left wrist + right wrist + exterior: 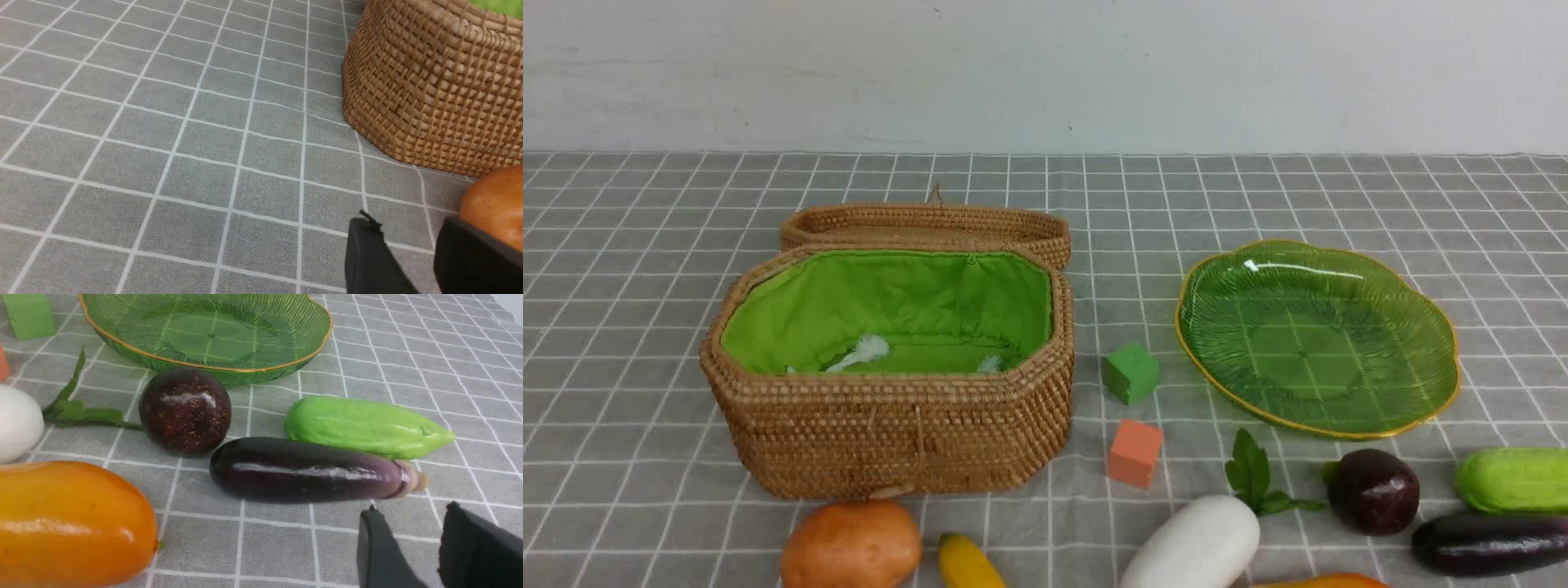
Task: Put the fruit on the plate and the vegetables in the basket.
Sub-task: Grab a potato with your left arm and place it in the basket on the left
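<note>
Eggplant (1490, 543) low right in front view, gourd (1515, 480) just above, plate (1319, 339) bare beyond. Right gripper (412, 522) half spread, empty, near stem end. Left gripper (408, 237) same, beside potato (494, 204); basket (429, 81) close. Judgement: widen jaws, grab mid-body crosswise; glossy skin likely slips.

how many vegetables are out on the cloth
4: the potato in front of the basket, the white radish right of the banana, the green gourd and purple eggplant at the right edge. The basket's floor is partly hidden.
</note>
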Motion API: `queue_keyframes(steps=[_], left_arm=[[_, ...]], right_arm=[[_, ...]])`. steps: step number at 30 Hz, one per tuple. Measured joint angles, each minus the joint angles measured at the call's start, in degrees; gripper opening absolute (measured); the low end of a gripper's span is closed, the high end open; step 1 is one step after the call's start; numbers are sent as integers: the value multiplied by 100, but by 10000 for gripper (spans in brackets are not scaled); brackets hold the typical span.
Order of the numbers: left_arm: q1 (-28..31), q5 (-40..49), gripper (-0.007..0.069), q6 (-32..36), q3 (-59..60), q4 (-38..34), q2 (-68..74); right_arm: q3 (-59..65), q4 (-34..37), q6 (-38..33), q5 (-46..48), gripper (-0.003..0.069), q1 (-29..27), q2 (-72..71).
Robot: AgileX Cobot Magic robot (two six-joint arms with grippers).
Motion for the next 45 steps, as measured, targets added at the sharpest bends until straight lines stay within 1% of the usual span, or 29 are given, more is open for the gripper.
queue_keyframes(steps=[26, 30, 33, 34, 35, 38, 41, 42, 44, 45], left_arm=[[0, 0, 239, 0, 0, 67, 0], [0, -127, 239, 0, 0, 83, 0], [0, -705, 239, 0, 0, 83, 0], [0, -705, 239, 0, 0, 83, 0], [0, -914, 239, -27, 0, 40, 0], [0, -1727, 239, -624, 0, -568, 0], [0, -2482, 239, -1098, 0, -987, 0], [0, -2596, 239, -1140, 0, -1031, 0], [0, -3318, 239, -1280, 0, -1182, 0], [0, -3403, 239, -1289, 0, -1192, 0]], right_arm=[[0, 0, 5, 0, 240, 0, 0], [0, 0, -1, 0, 240, 0, 0], [0, 0, -1, 0, 240, 0, 0], [0, 0, -1, 0, 240, 0, 0], [0, 0, -1, 0, 240, 0, 0], [0, 0, -1, 0, 240, 0, 0], [0, 0, -1, 0, 240, 0, 0], [0, 0, -1, 0, 240, 0, 0], [0, 0, -1, 0, 240, 0, 0], [0, 0, -1, 0, 240, 0, 0]])
